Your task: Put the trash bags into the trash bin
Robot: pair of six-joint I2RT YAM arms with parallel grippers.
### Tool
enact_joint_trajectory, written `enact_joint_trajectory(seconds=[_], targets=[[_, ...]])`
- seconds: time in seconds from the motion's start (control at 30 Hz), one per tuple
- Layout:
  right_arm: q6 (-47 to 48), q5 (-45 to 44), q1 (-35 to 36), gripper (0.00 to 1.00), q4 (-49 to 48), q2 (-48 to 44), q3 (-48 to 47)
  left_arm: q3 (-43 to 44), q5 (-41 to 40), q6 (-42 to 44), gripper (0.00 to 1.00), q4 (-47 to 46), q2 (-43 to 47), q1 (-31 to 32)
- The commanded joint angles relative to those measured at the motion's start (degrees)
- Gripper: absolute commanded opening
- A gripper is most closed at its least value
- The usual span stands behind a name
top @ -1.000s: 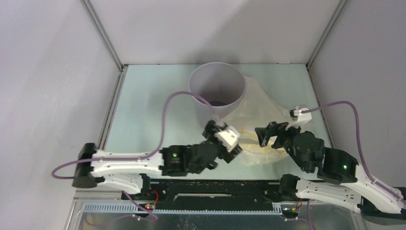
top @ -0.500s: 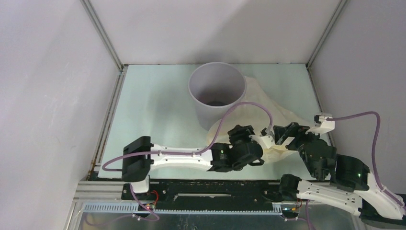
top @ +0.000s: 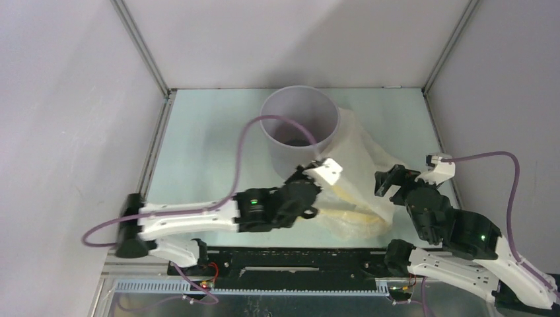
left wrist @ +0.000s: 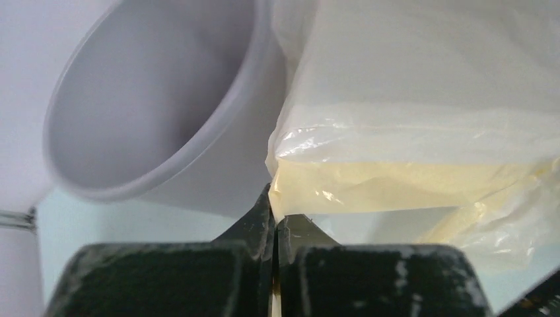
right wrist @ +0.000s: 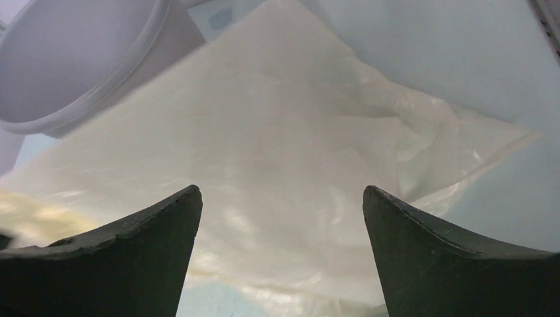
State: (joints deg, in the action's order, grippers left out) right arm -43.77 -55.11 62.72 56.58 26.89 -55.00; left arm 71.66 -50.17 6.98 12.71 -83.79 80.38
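Left gripper (left wrist: 273,221): closed; in the left wrist view its two fingertips meet on the corner of the darker yellow edge band of the trash bag (top: 360,165).
Right gripper (right wrist: 280,191): spread wide and holding nothing. It hangs over the bag's right part, and I can't tell whether it touches the plastic.
Trash bag, place: outside the trash bin (top: 290,155), on the pale table (top: 205,145), right of centre in the top view. Its upper left side rests against the bin's right wall.
Trash bag, lie: the long axis runs from beside the bin rim at upper centre down to the lower right. The yellow band is at the low, near end.
Trash bin: upright at upper centre. Its mouth is open and I see no plastic in it.
Which way to go: from the pinched corner the bin mouth lies up and to the left, just beside it in the left wrist view.
Nearer arm: the left one, already on the bag and next to the bin wall. The right one stands on the bag's far side from the bin.
My guess for the move: lift the pinched corner above the rim, then carry it left over the mouth. The bag is wider than the bin, so the loose right part will likely drag outside.
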Motion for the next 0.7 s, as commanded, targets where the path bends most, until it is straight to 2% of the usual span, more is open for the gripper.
enact_joint_trajectory(seconds=[0.0,0.2,0.33,0.53,0.67], targets=[[1.0,6.3,-6.2,0.95,-2.2,2.6,-0.2,-7.0,4.6,-9.8,0.0,1.0,14.1,0.0],[6.6,25.3,-21.9,0.95,-7.5,6.3,0.1,-16.5,6.4,-15.6,0.0,4.6,30.6,-1.7],[8.0,34.7,-28.8,0.95,-11.7,7.4,2.4,-21.1,2.3,-19.7,0.0,9.2,40.8,-3.5],[8.5,43.9,-33.4,0.96,-18.0,8.7,7.8,-25.6,-3.9,-31.5,0.0,19.5,53.9,-10.0],[7.9,47.3,-34.5,0.96,-21.1,10.5,11.3,-28.5,-3.8,-36.1,0.0,23.5,56.6,-15.0]])
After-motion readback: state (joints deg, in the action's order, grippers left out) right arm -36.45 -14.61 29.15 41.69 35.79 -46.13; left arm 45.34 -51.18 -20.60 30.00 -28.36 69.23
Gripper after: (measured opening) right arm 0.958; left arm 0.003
